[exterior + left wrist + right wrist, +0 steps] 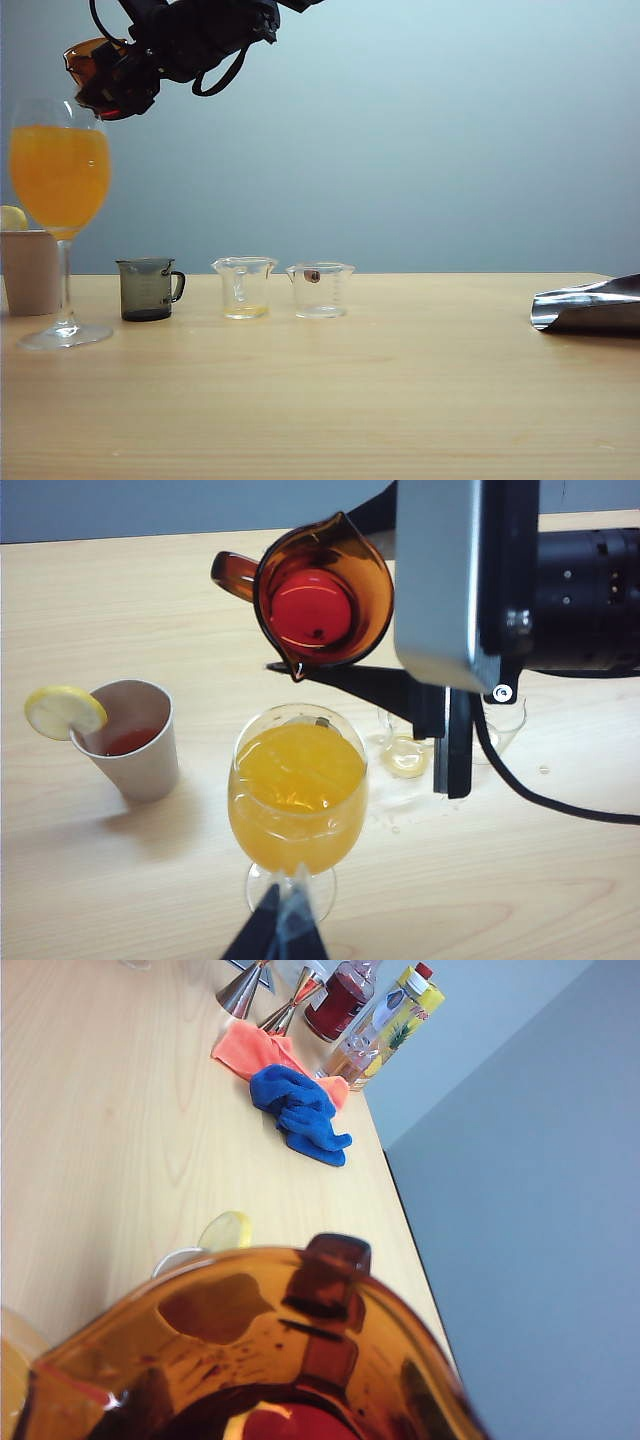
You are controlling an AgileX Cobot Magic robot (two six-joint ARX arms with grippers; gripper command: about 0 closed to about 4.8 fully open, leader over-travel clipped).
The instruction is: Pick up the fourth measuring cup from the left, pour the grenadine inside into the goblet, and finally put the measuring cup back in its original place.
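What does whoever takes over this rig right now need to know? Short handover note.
Right gripper: shut on the amber measuring cup, held tipped above the goblet, lip pointing down at the bowl.
Left gripper: parked well above the table near the goblet, holding nothing visible; open or shut unclear.
Grenadine: in the cup's bottom; no stream visible.
Goblet: upright at the table's left, full of orange liquid, beside the beige cup.
Done: cup picked and brought over.
Left: pour, then return the cup right of the clear cups.
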